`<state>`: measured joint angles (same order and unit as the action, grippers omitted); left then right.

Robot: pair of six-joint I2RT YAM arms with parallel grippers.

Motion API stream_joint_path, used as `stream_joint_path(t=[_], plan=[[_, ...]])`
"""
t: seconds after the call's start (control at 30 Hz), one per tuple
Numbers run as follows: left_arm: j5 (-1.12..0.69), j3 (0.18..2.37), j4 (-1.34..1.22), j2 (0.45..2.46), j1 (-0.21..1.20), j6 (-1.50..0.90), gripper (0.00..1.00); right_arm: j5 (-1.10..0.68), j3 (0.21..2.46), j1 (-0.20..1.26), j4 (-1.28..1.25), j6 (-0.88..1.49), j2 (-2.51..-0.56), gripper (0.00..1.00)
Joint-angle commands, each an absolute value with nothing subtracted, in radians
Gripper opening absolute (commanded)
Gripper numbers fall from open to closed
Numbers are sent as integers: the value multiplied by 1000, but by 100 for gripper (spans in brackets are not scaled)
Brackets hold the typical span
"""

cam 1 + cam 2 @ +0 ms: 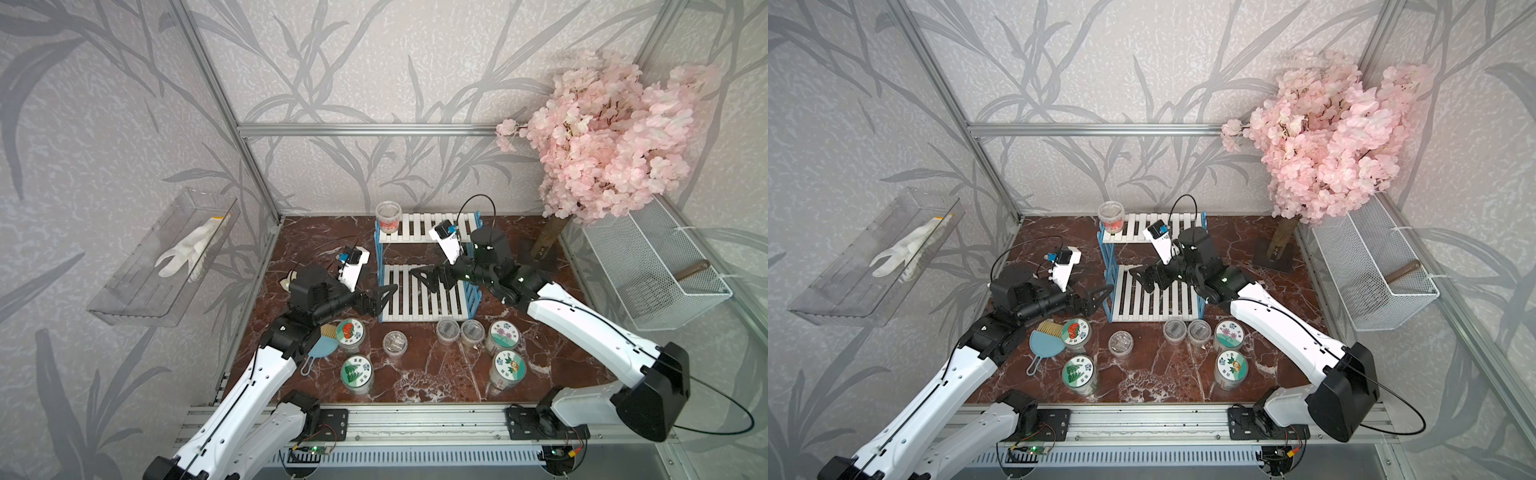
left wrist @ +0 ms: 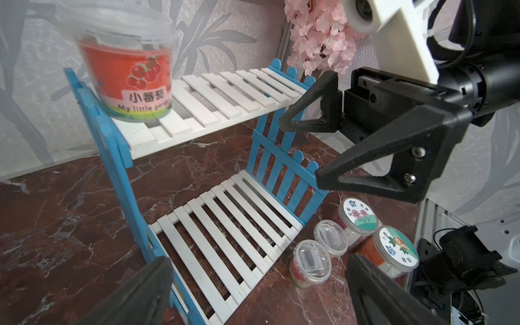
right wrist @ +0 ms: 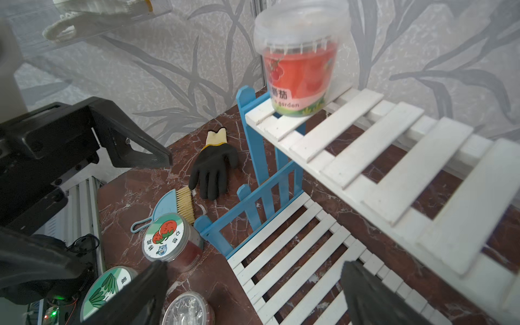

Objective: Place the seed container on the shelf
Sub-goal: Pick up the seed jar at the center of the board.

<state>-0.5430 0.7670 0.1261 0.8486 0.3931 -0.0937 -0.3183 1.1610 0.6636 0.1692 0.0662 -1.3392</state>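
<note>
Nearest to the robot, on the marble table (image 1: 419, 376), stand four jars with picture lids, two at the left (image 1: 357, 372) and two at the right (image 1: 509, 368). A little farther there are three small clear cups: one alone in the middle (image 1: 395, 343) and two touching each other (image 1: 448, 331), just before the front edge of the shelf (image 1: 411, 228). Beside the left jars lies a blue dustpan (image 1: 322, 348) with a brush on it, and behind it, partly hidden under the left arm in both top views, a black glove (image 3: 213, 168) lies flat on the table. The left gripper (image 1: 386, 301) hangs at the front left corner of the shelf, near the blue side frame, with its fingers spread wide and nothing between them. The right gripper (image 1: 419, 280) is above the lower tier, pointing to the left, also spread wide and empty. The shelf has two white slatted tiers, and the lower one is bare. The seed container (image 1: 388, 218), a clear tub with a red tomato label and a lid, stands upright on the upper tier at its left end, well apart from both grippers. In the wrist views it looks blurred. Farther right is a pink blossom tree (image 1: 602, 137) on a dark base, and a white mesh basket (image 1: 648, 266) hangs on the right wall. On the left wall a clear tray (image 1: 137, 291) holds a white glove (image 1: 189, 249).
</note>
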Motion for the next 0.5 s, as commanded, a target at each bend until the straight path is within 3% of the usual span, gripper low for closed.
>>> stream_joint_path(t=[0.0,0.2,0.47], plan=[[-514,746,194,836,454,-92,100,-357,1070,660,108,105,-1268,99],[-473,713,251,847,559,-198,96,-394,876,681,74,173,-1168,99],[-137,760,577,852,729,-305,90,-238,726,747,130,159,-1055,98]])
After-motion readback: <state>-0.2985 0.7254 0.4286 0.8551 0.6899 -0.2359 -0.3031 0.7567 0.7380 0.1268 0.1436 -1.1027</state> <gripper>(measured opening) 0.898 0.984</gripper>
